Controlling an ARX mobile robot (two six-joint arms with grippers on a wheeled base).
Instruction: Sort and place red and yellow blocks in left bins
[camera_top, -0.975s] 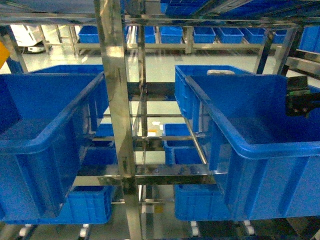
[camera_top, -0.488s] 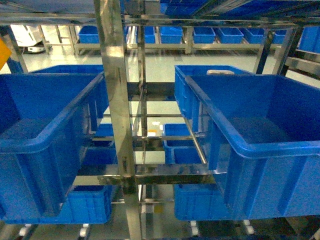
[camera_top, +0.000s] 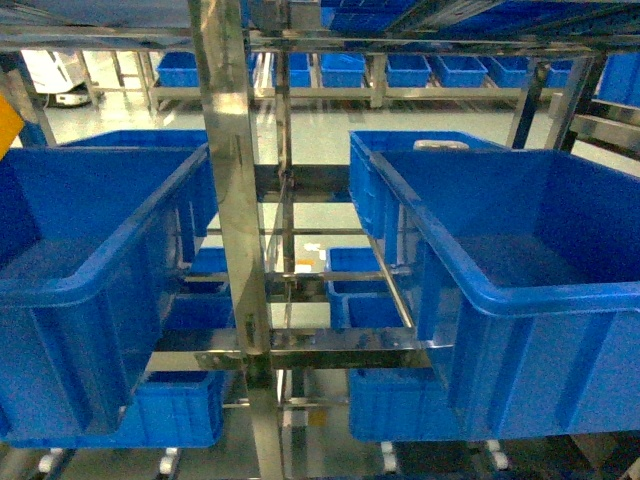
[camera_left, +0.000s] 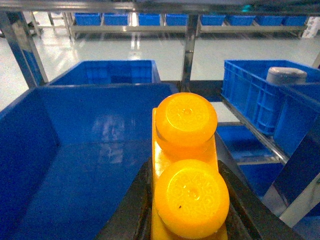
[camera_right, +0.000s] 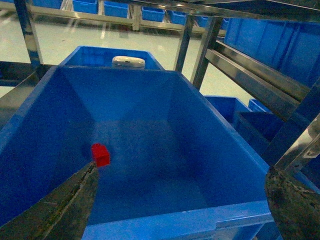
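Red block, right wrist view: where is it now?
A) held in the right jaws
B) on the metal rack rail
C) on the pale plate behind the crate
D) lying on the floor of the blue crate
D: the red block lies on the blue crate's floor, the right jaws spread empty above it.

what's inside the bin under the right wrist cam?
One red block on the floor of the bin, near its left wall. The rest of the visible floor is bare; the near corners are hidden behind the right gripper's fingers.
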